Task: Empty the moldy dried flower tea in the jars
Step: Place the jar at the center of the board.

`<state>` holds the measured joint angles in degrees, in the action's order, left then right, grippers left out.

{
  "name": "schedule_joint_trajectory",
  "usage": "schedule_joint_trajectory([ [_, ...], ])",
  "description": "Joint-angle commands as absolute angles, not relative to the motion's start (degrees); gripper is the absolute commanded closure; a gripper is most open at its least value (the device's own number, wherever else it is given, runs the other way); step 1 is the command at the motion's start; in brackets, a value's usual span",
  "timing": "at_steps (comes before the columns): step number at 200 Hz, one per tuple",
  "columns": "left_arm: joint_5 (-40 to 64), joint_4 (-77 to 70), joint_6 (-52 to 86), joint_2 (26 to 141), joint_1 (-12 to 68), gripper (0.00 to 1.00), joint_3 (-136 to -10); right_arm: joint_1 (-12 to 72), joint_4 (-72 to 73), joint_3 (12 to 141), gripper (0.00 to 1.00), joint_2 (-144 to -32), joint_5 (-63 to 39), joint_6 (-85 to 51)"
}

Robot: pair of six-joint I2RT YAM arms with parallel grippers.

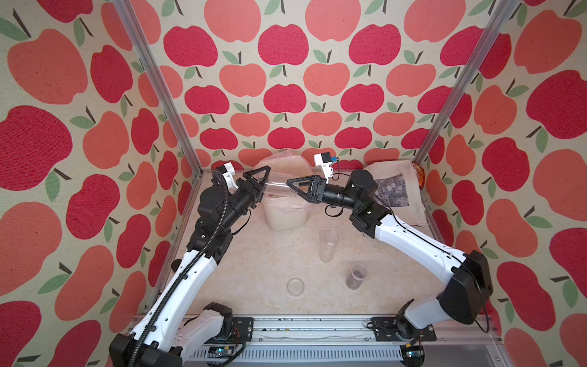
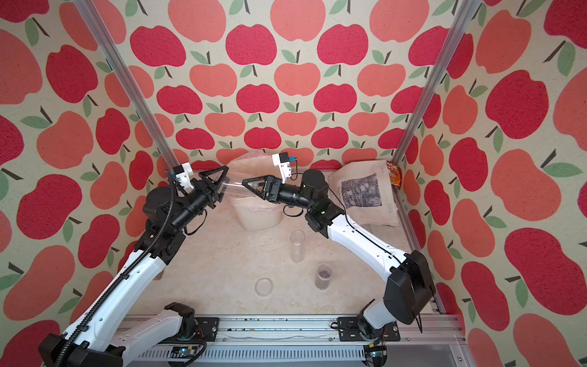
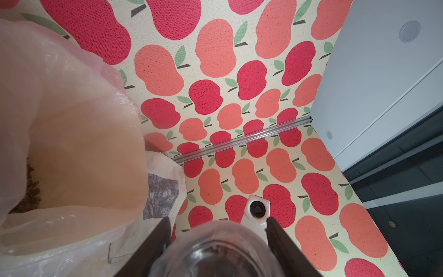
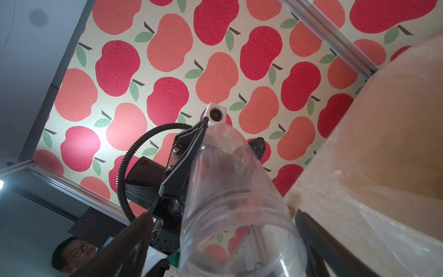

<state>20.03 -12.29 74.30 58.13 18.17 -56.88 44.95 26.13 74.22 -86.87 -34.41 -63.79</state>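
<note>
Left gripper (image 1: 263, 185): fingers are pinching the base of a clear jar (image 1: 279, 188), holding it sideways above the bin.
Cream bin (image 1: 286, 219): is standing at the far middle; brown crumbly bits (image 3: 31, 189) are lying inside its liner.
Right gripper (image 1: 292, 188): fingers are standing spread on either side of the held jar's mouth.
Loose lid (image 1: 295, 287): is lying flat, near middle.
Empty jar (image 1: 328, 246): is standing upright, right of centre.
Tea jar (image 1: 357, 277): is standing nearer and further right, holding the dried flower tea (image 1: 359, 272).
Tote bag (image 1: 400, 190): is leaning at the far right.
</note>
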Motion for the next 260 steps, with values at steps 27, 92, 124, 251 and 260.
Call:
schedule_joint_trajectory([
  [27,21.26,-13.97,75.14,57.70,18.03,1.00,-55.81,46.14,28.26,77.70,0.11,-89.06,-35.51,-65.01],
  [92,21.18,-14.22,75.15,57.66,18.02,1.00,-55.10,46.14,28.83,77.53,0.32,-89.84,-35.24,-65.39],
  [124,21.10,-14.28,75.15,57.36,18.02,1.00,-54.69,46.14,28.88,77.09,0.39,-89.78,-35.16,-65.25],
  [251,18.78,-8.58,68.86,54.58,18.06,0.20,-54.83,46.14,13.54,75.83,0.59,-82.77,-32.23,-51.44],
  [260,18.86,-7.96,68.15,54.44,18.10,0.17,-55.02,46.12,11.43,76.01,0.59,-82.07,-31.66,-49.76],
])
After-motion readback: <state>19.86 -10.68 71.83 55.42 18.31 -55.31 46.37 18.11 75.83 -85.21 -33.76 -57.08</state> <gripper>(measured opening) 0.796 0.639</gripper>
